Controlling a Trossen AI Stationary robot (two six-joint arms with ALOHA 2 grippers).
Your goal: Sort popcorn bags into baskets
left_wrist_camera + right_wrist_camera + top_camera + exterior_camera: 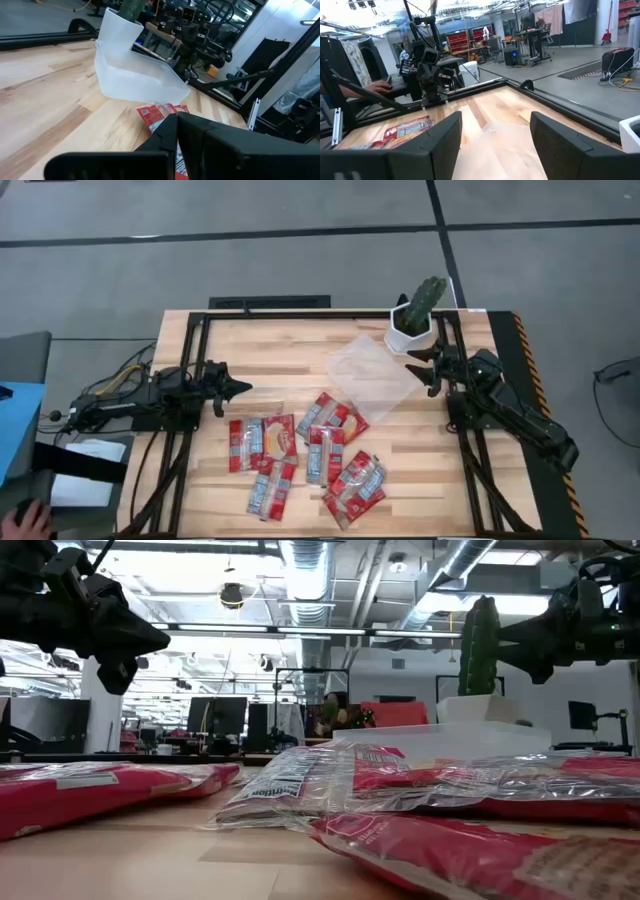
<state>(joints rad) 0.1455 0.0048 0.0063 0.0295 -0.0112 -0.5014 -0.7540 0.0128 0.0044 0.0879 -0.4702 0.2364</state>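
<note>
Several red-and-white popcorn bags (325,452) lie flat in a loose, partly overlapping cluster on the near middle of the wooden table; they also fill the low view (330,785). The clear tray (375,375) rests on the table right of centre, toward the far edge, with its rim (135,75) showing in the left wrist view. My left gripper (245,389) hovers shut at the table's left, above and left of the bags. My right gripper (425,370) hovers open at the tray's right edge. Neither gripper holds anything.
A white pot with a green cactus (415,320) stands just beyond the tray, close to my right gripper. Black frame rails (190,360) run along the table's sides. Bare wood (280,350) lies between the left gripper and the tray. A person's hand (25,520) shows off the table's near left.
</note>
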